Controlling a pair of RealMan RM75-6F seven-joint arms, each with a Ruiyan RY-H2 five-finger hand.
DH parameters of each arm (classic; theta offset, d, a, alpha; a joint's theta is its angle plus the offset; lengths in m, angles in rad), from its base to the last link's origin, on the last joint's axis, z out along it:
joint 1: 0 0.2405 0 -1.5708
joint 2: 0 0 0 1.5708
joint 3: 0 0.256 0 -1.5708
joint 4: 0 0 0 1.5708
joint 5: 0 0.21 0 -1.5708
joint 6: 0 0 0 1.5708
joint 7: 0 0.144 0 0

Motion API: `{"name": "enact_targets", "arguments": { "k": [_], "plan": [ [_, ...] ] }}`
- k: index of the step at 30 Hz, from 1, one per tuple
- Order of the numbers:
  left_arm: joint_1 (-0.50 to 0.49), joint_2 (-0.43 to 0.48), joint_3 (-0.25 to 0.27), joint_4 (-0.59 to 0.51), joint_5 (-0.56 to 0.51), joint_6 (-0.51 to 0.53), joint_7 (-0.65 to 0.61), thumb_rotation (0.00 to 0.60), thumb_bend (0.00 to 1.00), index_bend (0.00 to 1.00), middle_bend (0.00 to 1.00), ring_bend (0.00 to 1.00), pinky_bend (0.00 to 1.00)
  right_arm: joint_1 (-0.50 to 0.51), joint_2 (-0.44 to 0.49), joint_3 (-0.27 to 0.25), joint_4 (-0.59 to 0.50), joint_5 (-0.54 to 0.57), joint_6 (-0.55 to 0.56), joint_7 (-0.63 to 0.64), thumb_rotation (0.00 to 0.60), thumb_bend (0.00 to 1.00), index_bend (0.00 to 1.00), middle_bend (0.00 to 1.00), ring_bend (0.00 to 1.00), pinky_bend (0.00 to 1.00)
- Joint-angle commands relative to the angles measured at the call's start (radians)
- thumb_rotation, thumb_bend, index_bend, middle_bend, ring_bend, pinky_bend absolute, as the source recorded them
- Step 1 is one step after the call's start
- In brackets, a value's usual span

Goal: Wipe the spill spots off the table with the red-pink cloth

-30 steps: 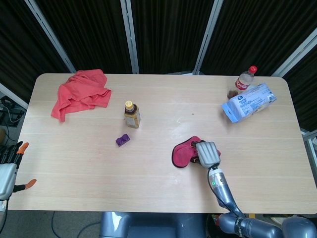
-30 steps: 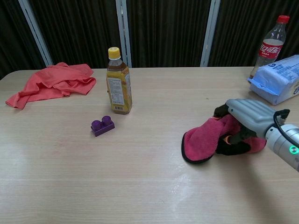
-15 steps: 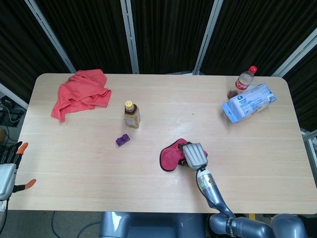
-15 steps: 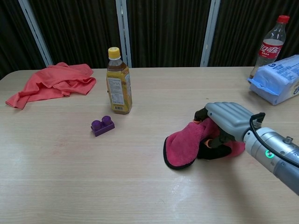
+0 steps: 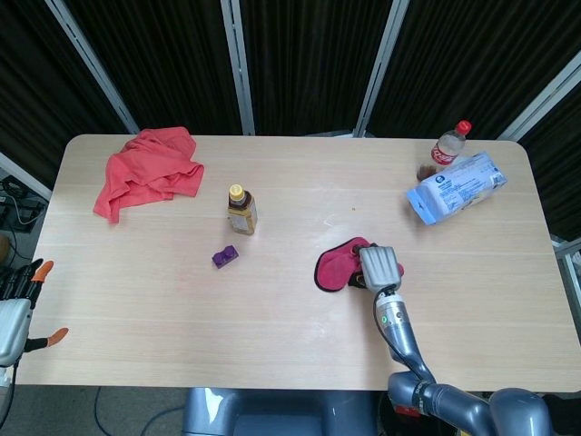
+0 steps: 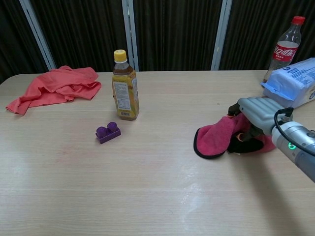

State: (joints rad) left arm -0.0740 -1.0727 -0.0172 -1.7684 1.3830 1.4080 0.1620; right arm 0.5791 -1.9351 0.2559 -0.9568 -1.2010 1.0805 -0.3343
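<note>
The red-pink cloth [image 5: 336, 267] [image 6: 214, 139], edged in black, lies crumpled on the table right of centre. My right hand [image 5: 379, 264] [image 6: 257, 114] rests on its right part and holds it, with the fingers curled over the fabric and pressing it to the wood. A faint pale smear [image 5: 329, 219] shows on the tabletop beyond the cloth. My left hand [image 5: 13, 323] hangs off the table's left front corner with its orange-tipped fingers apart and nothing in it; the chest view does not show it.
A coral cloth [image 5: 145, 168] [image 6: 54, 84] lies at the back left. A tea bottle [image 5: 241, 209] [image 6: 124, 86] and a purple block [image 5: 225, 257] [image 6: 108, 132] stand left of centre. A cola bottle [image 5: 447, 148] [image 6: 285, 46] and a blue-white packet [image 5: 457, 188] [image 6: 293, 83] sit at the back right.
My right hand dragged the cloth left across the table, then back to the right and a little farther from me. The left hand stayed put.
</note>
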Motion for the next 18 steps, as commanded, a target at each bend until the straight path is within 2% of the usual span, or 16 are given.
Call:
{"name": "enact_targets", "arguments": {
  "k": [1, 8, 14, 18],
  "plan": [
    [0.0, 0.0, 0.0, 0.0, 0.0, 0.0, 0.001, 0.6, 0.0, 0.0, 0.0, 0.0, 0.0, -0.006, 0.022, 0.005, -0.001, 0.007, 0.004, -0.003, 0.6, 0.55, 0.73, 0.61, 0.49, 0.72],
    [-0.001, -0.002, 0.003, -0.002, 0.004, -0.002, 0.005, 0.6, 0.0, 0.0, 0.0, 0.0, 0.0, -0.045, 0.11, 0.013, -0.063, 0.012, 0.04, 0.026, 0.6, 0.55, 0.73, 0.61, 0.49, 0.72],
    [-0.004, -0.003, 0.006, -0.002, 0.008, -0.006, 0.01, 0.6, 0.0, 0.0, 0.0, 0.0, 0.0, -0.103, 0.226, -0.007, -0.201, -0.035, 0.113, 0.091, 0.6, 0.55, 0.73, 0.61, 0.49, 0.72],
    [-0.004, -0.005, 0.009, -0.001, 0.018, -0.002, 0.016, 0.6, 0.0, 0.0, 0.0, 0.0, 0.0, -0.145, 0.308, -0.038, -0.298, -0.078, 0.16, 0.114, 0.6, 0.54, 0.72, 0.61, 0.49, 0.72]
  ]
}}
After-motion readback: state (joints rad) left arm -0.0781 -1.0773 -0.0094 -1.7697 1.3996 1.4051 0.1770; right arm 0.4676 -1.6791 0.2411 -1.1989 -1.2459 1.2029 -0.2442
